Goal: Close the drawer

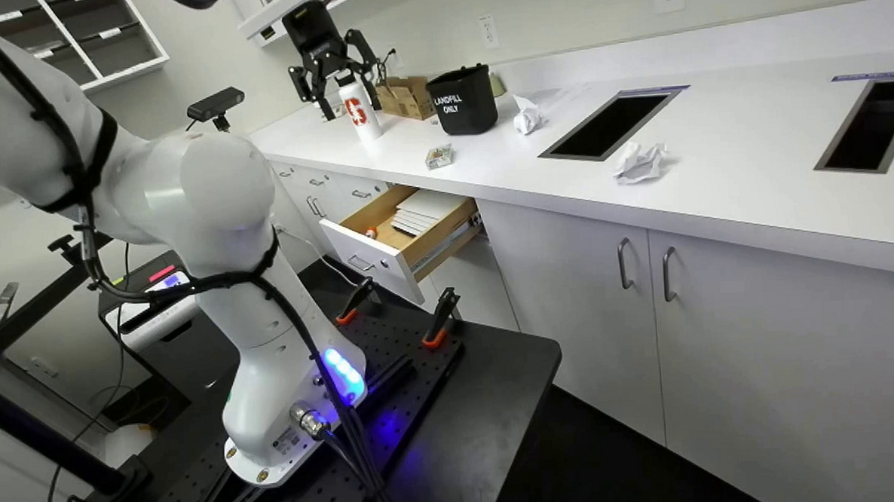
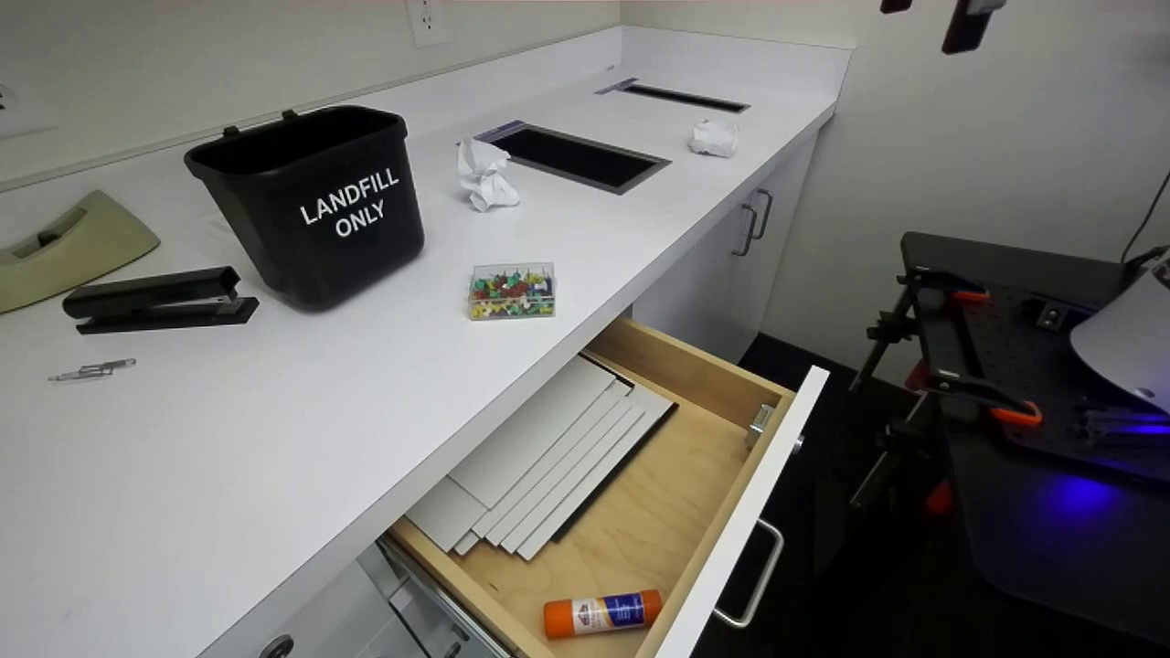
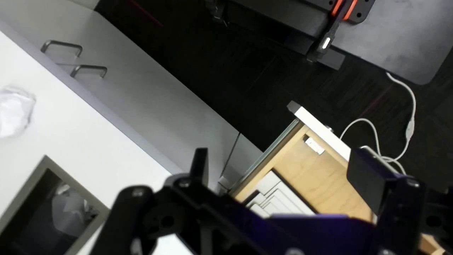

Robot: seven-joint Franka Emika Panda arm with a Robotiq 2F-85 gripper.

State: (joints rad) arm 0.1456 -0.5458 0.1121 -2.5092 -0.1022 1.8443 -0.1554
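While one pulled-out drawer [image 2: 663, 493] holds one glue stick [image 2: 603, 613], one tool [image 3: 283, 168] gapes wide.

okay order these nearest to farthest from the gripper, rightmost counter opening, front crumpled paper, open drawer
In an exterior view:
1. open drawer, below the gripper
2. front crumpled paper, to the right
3. rightmost counter opening, far right

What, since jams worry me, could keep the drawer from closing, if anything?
Nothing visible blocks the drawer from sliding under the countertop, though its back is hidden; the panels and glue stick lie inside.
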